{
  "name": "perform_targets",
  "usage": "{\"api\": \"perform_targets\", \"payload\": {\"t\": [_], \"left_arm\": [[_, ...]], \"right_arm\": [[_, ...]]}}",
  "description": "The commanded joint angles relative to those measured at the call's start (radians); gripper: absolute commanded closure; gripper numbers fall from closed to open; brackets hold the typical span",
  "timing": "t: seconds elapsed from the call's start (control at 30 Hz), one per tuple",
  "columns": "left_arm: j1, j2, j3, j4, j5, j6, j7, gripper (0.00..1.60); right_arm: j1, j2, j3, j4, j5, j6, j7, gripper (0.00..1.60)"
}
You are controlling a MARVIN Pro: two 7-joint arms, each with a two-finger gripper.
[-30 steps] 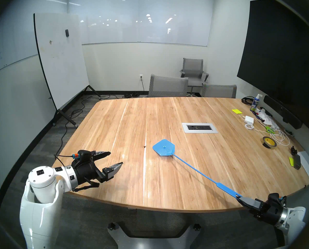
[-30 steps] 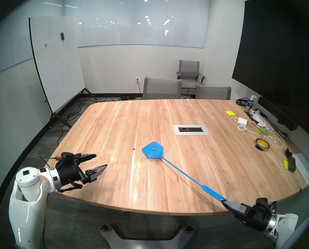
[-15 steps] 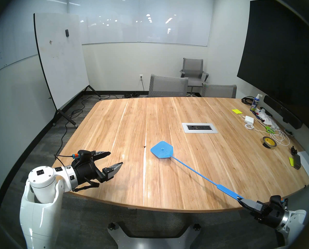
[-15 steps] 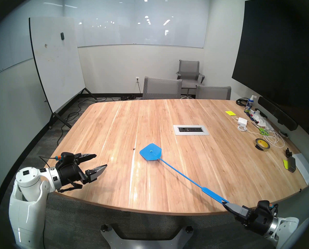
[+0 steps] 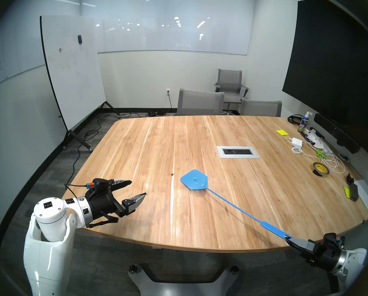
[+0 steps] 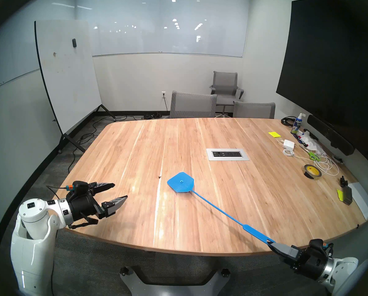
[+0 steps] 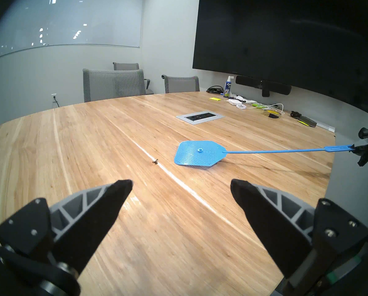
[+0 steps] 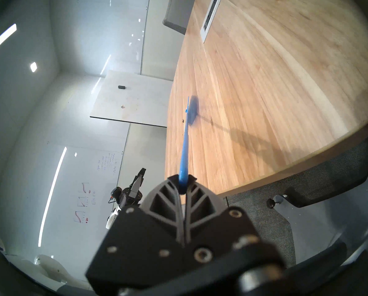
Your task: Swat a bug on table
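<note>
**A:** Bug (image 5: 172, 174) sits out on the open wood of the bench (image 5: 136, 152), alone, just to the left of the blue swatter head (image 5: 194, 180) in the head view. Not hit yet, I'd say.

**B:** Agreed. The right claw (image 5: 290, 240) is clamped on the end of the swatter handle (image 5: 274, 229), so the tool is in hand. The head hangs low beside the speck, not over it. What's left, in my judgement: line it up over the bug and bring it down.

**A:** And the left claw (image 5: 138, 188)?

**B:** Jaws apart, holding nothing, hovering over the near left edge of the bench.

**A:** Anything unclear?

**B:** The bug is too small to tell whether it is alive or a prop. Whether the swatter head touches the wood is hard to judge; the right wrist view shows it edge-on with a shadow just beside it
</note>
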Motion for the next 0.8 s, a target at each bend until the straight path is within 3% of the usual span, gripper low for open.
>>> {"api": "perform_targets", "payload": {"t": [0.0,0.33,0.37,0.77], "left_arm": [[-0.002,0.001,0.001,-0.015,-0.001,0.001,-0.002,0.00],[-0.002,0.000,0.000,-0.014,0.000,0.001,-0.003,0.00],[-0.002,0.000,0.000,-0.014,0.000,0.001,-0.003,0.00],[-0.003,-0.001,0.000,-0.014,0.002,0.001,-0.005,0.00]], "right_arm": [[-0.014,0.011,0.028,-0.009,0.077,0.005,0.104,1.60],[-0.029,0.009,0.058,-0.048,0.114,0.005,0.118,1.60],[-0.031,0.001,0.064,-0.065,0.143,0.005,0.075,1.60],[-0.079,-0.018,0.105,-0.144,0.193,0.005,0.099,1.60]]}}
